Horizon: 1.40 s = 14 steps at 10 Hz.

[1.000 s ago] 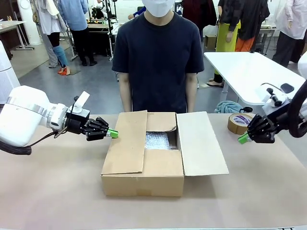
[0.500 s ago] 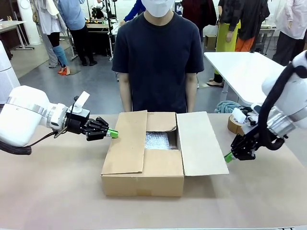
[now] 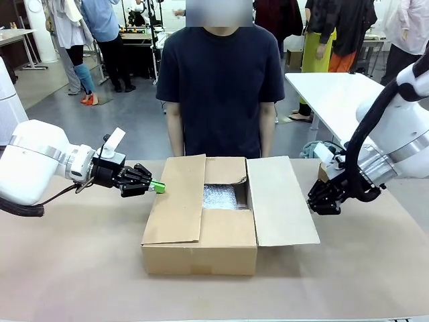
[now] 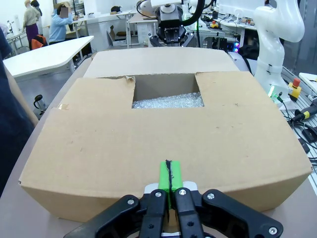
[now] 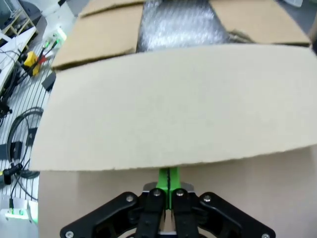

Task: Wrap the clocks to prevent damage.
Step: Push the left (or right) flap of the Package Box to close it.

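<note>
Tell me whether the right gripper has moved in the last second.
Yes. The right gripper, shut, has swung leftward in the front view, from well clear of the cardboard box to the outer edge of its open right flap.

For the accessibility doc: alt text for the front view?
An open cardboard box holding bubble wrap sits on the table, a person standing behind it. The shut left end effector points at the left flap; the shut right end effector is at the right flap's outer edge.

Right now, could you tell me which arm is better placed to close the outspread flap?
Probably right: the right claw reaches under the flap at its outer edge; the left claw is across the box.
</note>
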Tool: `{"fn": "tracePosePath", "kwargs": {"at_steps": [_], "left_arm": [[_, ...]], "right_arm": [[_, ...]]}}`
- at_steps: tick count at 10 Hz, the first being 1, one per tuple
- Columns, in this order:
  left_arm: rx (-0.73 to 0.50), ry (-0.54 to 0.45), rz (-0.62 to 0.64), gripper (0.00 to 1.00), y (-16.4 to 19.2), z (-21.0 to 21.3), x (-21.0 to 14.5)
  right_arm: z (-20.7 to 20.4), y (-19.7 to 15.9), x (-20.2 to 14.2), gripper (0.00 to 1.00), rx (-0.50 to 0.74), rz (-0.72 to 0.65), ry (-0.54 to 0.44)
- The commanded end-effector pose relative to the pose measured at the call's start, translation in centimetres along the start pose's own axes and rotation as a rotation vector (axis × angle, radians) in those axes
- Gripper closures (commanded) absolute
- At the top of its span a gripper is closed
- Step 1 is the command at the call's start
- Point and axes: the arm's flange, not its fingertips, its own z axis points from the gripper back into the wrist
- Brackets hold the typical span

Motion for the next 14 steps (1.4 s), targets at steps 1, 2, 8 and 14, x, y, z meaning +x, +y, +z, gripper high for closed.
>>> {"fn": "tracePosePath", "kwargs": {"at_steps": [1,2,8,14], "left_arm": [[0.004,0.009,-0.005,1.0,0.0,-0.1,-0.3],[0.004,0.009,-0.005,1.0,0.0,-0.1,-0.3],[0.004,0.009,-0.005,1.0,0.0,-0.1,-0.3],[0.004,0.009,-0.005,1.0,0.0,-0.1,-0.3]], "right_arm": [[0.5,0.4,-0.1,0.99,-0.037,0.014,-0.157],[0.6,0.7,0.1,0.99,-0.018,0.015,-0.216],[-0.9,0.5,4.1,0.99,0.034,0.061,-0.378],[-4.1,-0.3,7.3,0.99,0.071,0.09,-0.354]]}}
